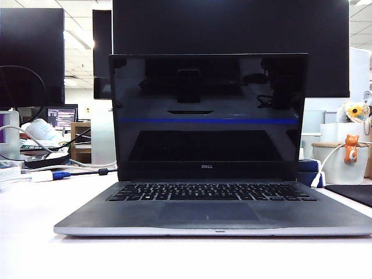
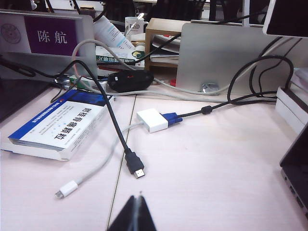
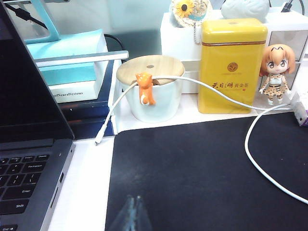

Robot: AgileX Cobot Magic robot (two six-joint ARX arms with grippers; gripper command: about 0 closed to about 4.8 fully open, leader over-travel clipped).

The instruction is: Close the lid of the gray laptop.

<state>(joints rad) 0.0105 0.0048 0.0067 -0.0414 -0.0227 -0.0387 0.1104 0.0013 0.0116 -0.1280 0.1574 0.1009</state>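
Both pincers sit off to the sides of the gray laptop [image 1: 212, 200] and neither touches it: my left gripper [image 2: 134, 211] hangs over the bare tabletop [image 2: 207, 173] by that machine's left side, its dark fingertips meeting at a point, so I read it as closed on nothing; my right gripper [image 3: 131, 214] hovers above the black mat [image 3: 202, 178] on the laptop's right side, and its tips look blurred and pale, pressed together as far as I can tell, also empty. From the exterior camera neither arm shows at all. I judge the task as not begun: the lid [image 1: 209, 113] stands fully upright, screen dark with a thin blue line across it, and the keyboard and trackpad lie exposed toward the tabletop's front edge. All of the work is left, namely reaching the lid's top edge and folding it down onto the base. Readable writing: "DELL" on the bezel below the screen; "Backspace", "Enter" and "Shift" on keys in the right wrist view; Chinese characters on the yellow tin [image 3: 232, 65] by the right rear; "陈航" on the purple nameplate [image 2: 50, 36] at the left rear; "NeuralSystems" on a book spine [image 3: 77, 90] beside the white cup [image 3: 150, 94]. Print on the blue-and-white box [image 2: 60, 122] is too small for me to read with confidence.
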